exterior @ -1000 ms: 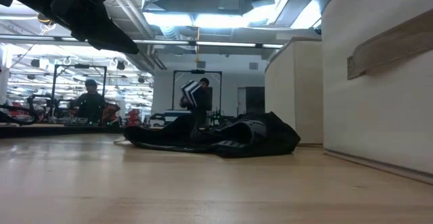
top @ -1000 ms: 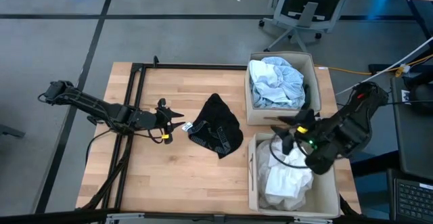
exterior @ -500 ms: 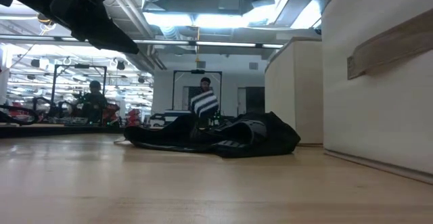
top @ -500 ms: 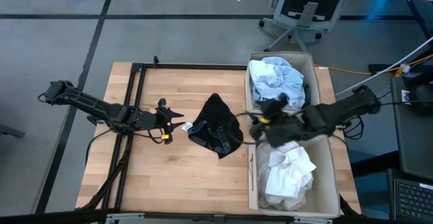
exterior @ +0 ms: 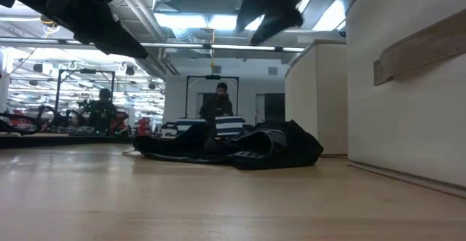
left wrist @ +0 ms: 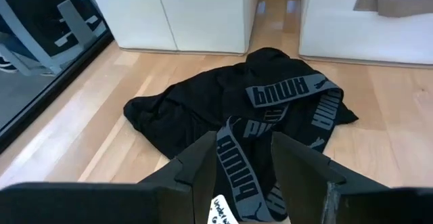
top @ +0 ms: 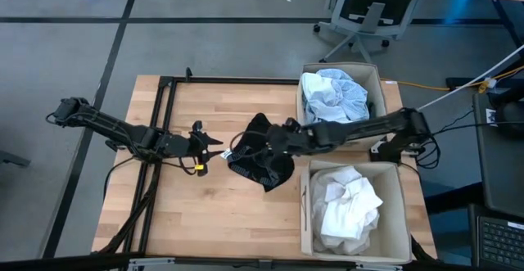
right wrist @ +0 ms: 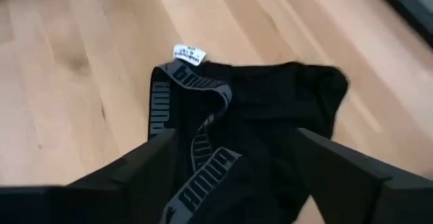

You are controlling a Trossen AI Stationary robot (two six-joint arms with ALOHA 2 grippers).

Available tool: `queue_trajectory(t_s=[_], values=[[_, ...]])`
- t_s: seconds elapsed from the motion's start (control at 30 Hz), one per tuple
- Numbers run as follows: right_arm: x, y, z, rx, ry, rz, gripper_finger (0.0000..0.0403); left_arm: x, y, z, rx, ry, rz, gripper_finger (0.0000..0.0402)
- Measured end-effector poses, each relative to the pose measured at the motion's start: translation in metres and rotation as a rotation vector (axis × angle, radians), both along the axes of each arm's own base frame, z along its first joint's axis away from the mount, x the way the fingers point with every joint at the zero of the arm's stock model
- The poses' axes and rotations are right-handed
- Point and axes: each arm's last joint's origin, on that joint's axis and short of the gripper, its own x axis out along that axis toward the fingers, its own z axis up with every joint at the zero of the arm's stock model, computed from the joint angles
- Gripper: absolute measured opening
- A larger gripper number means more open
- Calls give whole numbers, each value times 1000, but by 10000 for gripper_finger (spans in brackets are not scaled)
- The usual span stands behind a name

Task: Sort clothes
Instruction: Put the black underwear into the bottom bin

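Note:
A black garment (top: pixel 264 163) with grey lettered waistbands lies crumpled on the wooden table's middle; it also shows in the low view (exterior: pixel 240 148). My right gripper (top: pixel 277 137) hangs open above the garment's far part, its fingers spread wide over the cloth (right wrist: pixel 237 183) and clear of it (exterior: pixel 268 8). My left gripper (top: pixel 214 148) is open and empty, just left of the garment, with a waistband ahead of its fingertips (left wrist: pixel 243 176). Pale blue clothes (top: pixel 332 99) fill the far beige box. White clothes (top: pixel 348 210) fill the near one.
The two beige fabric boxes stand side by side at the table's right, the far one (top: pixel 381 87) and the near one (top: pixel 401 230). A black frame (top: pixel 164 115) lies along the table's left part. An office chair (top: pixel 372 9) stands beyond the far edge.
My right gripper has swung from above the near box with the white clothes toward the table's left and now hangs over the black garment. The garment has stayed where it was.

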Motion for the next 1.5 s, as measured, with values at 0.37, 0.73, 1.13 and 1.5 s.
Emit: queue_trajectory(t_s=[0.37, 0.73, 1.13, 1.5], values=[[35, 1, -69, -21, 173, 71, 369, -1, 0, -1, 2, 11, -1, 131], [59, -12, -131, -51, 259, 56, 358, -1, 0, -1, 2, 15, 0, 131], [69, -25, -178, 45, 339, 29, 311, -1, 0, -2, 3, 20, 0, 131], [72, -23, -182, 89, 323, 58, 100, -1, 0, -2, 3, 20, 0, 131]])
